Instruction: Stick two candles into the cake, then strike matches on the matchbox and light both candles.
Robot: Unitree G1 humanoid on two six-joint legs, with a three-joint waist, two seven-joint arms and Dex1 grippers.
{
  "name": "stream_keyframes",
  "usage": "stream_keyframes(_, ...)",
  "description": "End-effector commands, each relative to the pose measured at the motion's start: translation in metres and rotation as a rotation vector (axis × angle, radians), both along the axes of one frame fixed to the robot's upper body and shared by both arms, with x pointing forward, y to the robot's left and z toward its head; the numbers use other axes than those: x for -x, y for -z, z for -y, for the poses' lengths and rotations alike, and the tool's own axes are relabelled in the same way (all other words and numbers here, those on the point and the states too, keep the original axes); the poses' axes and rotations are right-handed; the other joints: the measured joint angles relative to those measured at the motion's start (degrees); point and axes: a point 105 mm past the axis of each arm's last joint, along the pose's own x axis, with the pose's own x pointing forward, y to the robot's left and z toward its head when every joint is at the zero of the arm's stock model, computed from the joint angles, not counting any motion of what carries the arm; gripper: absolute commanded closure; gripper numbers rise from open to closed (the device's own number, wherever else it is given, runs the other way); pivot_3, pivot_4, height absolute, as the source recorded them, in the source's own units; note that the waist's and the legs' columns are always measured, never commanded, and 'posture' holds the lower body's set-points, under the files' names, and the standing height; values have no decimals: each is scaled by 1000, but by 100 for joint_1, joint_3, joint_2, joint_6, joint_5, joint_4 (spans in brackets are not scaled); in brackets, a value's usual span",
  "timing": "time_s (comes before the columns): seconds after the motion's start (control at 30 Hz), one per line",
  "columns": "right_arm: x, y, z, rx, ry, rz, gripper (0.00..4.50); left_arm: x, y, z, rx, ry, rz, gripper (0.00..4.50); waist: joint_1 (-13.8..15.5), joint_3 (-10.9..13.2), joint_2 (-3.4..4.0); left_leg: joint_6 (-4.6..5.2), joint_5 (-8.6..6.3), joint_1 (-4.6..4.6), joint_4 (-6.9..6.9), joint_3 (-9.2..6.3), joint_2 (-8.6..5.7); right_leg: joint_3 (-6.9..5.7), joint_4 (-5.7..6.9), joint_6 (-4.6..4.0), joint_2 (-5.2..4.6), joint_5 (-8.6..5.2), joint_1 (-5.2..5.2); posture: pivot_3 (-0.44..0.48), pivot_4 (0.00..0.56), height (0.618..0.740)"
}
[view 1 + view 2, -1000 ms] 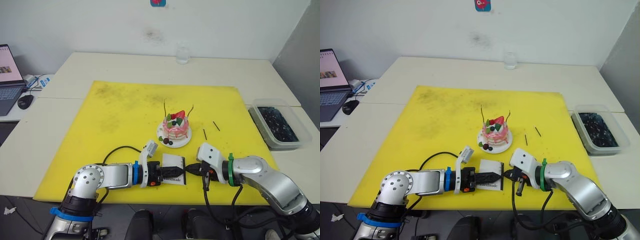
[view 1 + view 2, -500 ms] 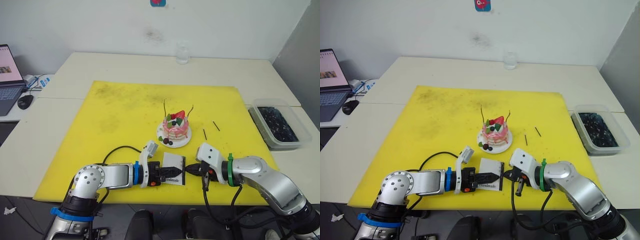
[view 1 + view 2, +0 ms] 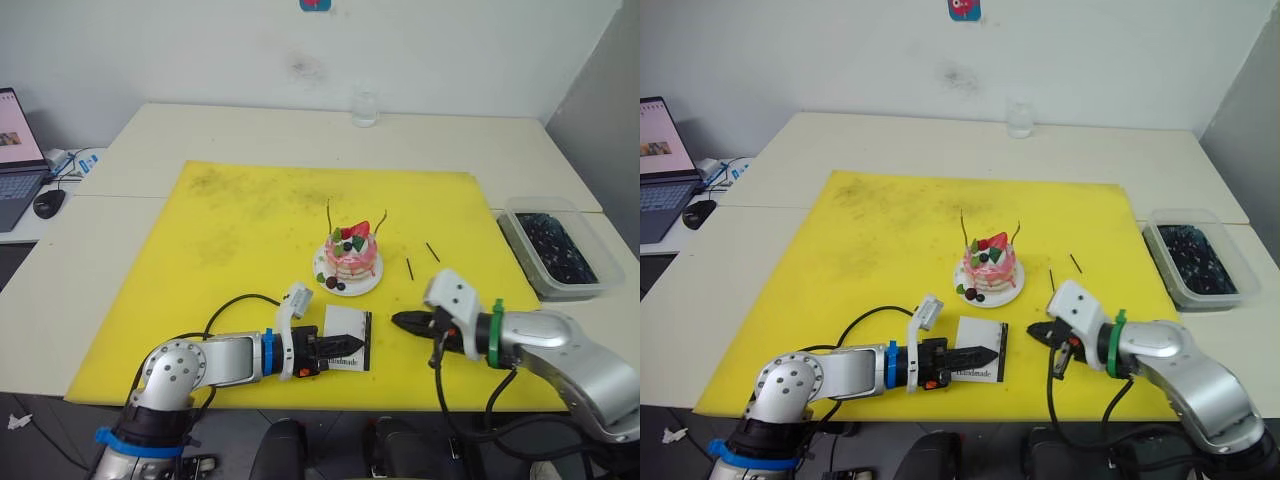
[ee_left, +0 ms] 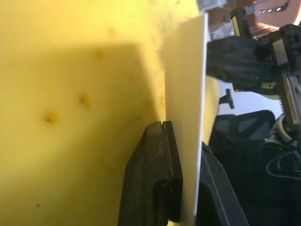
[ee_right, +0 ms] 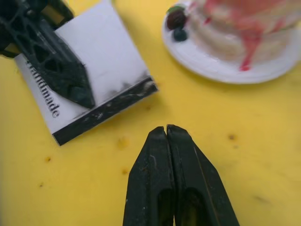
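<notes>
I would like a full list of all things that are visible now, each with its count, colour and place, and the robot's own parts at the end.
mat: one, yellow, on the table.
table: one, cream, under the mat.
cake: one, pink and white, on a white plate near the middle of the mat.
candles: two, thin and dark, standing in the cake.
matches: two, dark, lying on the mat right of the cake.
matchbox: one, white with a black strip, at the near mat edge.
glass: one, clear, at the far table edge.
tray: one, clear with dark contents, right of the mat.
laptop: one, dark, far left.
mouse: one, black, beside the laptop.
left gripper: black, shut on the matchbox.
right gripper: black, shut, right of the matchbox.
</notes>
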Motion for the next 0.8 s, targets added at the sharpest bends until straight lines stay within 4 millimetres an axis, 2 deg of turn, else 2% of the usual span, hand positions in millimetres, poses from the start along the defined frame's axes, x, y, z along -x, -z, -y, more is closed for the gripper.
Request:
stream_keyframes(0.03,-1,-23,4,-61,50,105,4500,5,-27,-6,32,19,163,4454,1,0,0,0,0,0,0,1,0,0,0,-1,0,-1,0,0,150,740)
stream_keyframes(0.2,-8,-30,15,-134,204,199,4500,9,-38,-20,-32,6,315,4454,6,2,4,-3,-2,1,-8,4,-1,3,-5,-7,-4,-6,0,0,150,740)
stream_keyframes(0.3,-12,-26,17,-161,271,230,3886,6,-38,-25,-55,-31,354,4500,7,3,4,-3,-2,-1,-7,8,-1,7,-14,-16,-7,-11,1,0,150,740)
stream_keyframes(0.47,-28,-12,14,-194,422,307,2147,3,-35,-26,-82,-68,396,4500,1,3,3,-3,-2,-2,-7,8,0,7,-16,-32,-8,-20,0,0,150,740)
stream_keyframes(0.63,-47,-1,14,-240,606,345,2147,-3,-35,-28,-101,-94,428,4500,0,4,4,-3,-2,-3,-10,8,1,6,-14,-35,-7,-22,-2,0,150,740)
stream_keyframes(0.8,-64,6,11,-245,701,390,2147,-2,-35,-27,-103,-88,440,4500,-2,4,5,-3,-2,-4,-10,10,1,7,-14,-34,-7,-22,-3,0,150,740)
